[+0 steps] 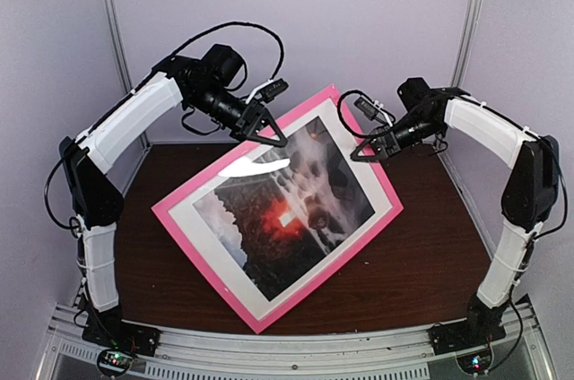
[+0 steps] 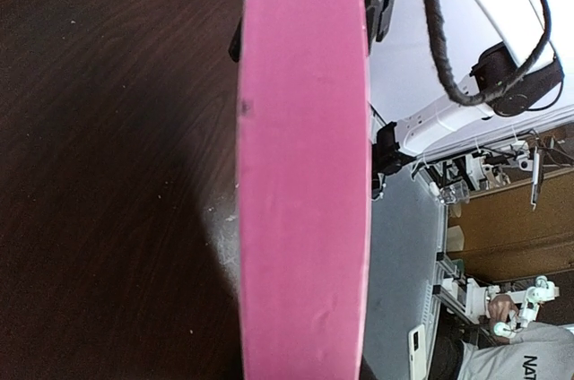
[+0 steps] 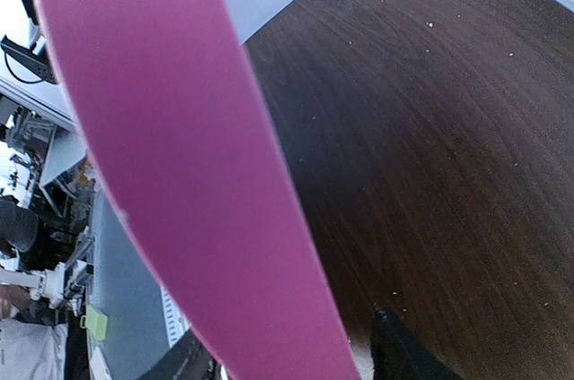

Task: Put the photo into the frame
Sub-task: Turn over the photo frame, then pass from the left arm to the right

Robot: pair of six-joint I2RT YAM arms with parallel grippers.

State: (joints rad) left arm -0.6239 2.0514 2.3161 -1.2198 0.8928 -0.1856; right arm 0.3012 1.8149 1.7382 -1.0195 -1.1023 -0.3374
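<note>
Dark table (image 1: 430,246): I judged the photo (image 1: 287,219) already inside the frame (image 1: 206,265). The left tool (image 1: 269,136) clenched the frame's far rim. The right tool straddled the rim, but I couldn't tell its grip. Laying the frame flat was left.

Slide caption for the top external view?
Pink frame, photo and white mat inside, tilted up off the dark table; left jaws clamp its far-left edge, right jaws straddle the far-right edge.

Tilted frame (image 1: 199,187) astride table (image 1: 421,263) centre
</note>
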